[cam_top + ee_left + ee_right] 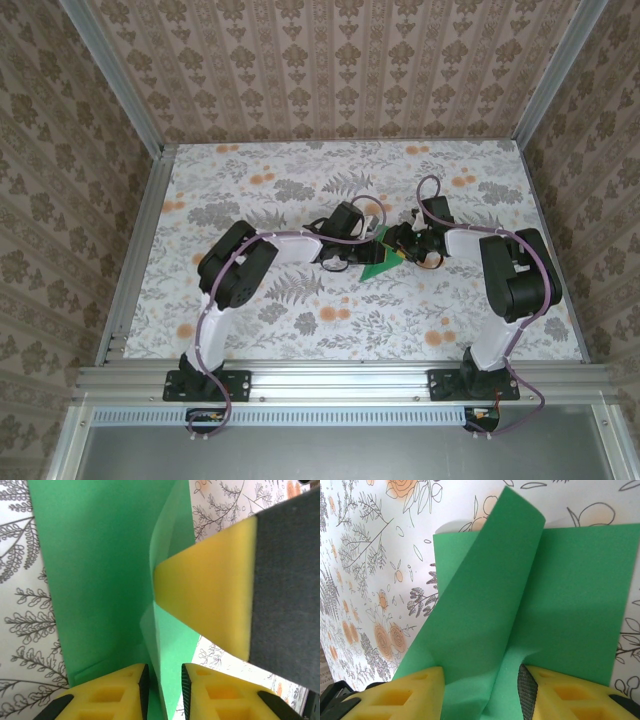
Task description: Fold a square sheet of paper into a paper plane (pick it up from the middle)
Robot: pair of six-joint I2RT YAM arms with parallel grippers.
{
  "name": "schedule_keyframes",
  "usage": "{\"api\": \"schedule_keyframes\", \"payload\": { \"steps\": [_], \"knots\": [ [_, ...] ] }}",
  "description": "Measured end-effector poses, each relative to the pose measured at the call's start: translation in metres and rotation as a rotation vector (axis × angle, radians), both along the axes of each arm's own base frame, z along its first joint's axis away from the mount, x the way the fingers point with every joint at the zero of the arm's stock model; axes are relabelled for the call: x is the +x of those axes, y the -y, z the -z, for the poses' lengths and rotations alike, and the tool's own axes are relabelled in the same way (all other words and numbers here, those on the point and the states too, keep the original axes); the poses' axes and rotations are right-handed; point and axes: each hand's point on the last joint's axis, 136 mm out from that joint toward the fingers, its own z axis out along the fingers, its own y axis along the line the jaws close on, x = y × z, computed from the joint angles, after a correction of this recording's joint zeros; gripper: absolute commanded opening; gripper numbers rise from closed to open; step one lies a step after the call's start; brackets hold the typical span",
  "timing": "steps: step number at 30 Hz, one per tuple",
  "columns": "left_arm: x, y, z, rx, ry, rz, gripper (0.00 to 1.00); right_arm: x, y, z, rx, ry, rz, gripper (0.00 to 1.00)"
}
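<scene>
Left gripper [163, 676] is closing on the square sheet of paper [570, 605]; right gripper is part open at it.

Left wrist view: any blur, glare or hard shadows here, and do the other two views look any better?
Left wrist view: green sheet evenly lit, no glare; the large yellow pad near the lens is soft-edged. Right wrist view: sheet sharp, faint shading beside its raised fold. Top external view: flat, even light; sheet small, partly covered by the arms.
</scene>
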Motion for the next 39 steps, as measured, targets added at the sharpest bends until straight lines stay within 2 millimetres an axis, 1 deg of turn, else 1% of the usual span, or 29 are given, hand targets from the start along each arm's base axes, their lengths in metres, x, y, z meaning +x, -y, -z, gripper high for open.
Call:
{"api": "schedule_keyframes", "payload": {
  "steps": [8, 11, 14, 19, 26, 34, 39],
  "knots": [
    [0.001, -0.002, 0.002, 0.012, 0.005, -0.005, 0.11, 0.0, 0.0, -0.001, 0.004, 0.003, -0.002, 0.49],
    [0.002, -0.002, 0.002, 0.01, 0.005, -0.006, 0.08, 0.0, 0.001, -0.003, 0.004, 0.011, -0.003, 0.5],
    [0.004, -0.002, -0.001, -0.004, 0.006, -0.002, 0.08, -0.003, 0.005, -0.005, 0.006, 0.016, 0.0, 0.53],
    [0.002, 0.002, -0.004, -0.027, 0.003, 0.014, 0.08, -0.01, 0.006, -0.011, 0.026, 0.032, -0.015, 0.53],
    [0.0, 0.002, 0.006, -0.033, -0.025, 0.029, 0.08, -0.01, 0.001, -0.019, 0.054, 0.056, -0.042, 0.5],
    [-0.003, 0.003, 0.005, -0.046, -0.042, 0.038, 0.08, -0.011, 0.001, -0.017, 0.048, 0.058, -0.057, 0.44],
    [-0.002, 0.002, 0.004, -0.049, -0.054, 0.031, 0.09, -0.014, 0.002, -0.01, 0.037, 0.031, -0.057, 0.42]
  ]
}}
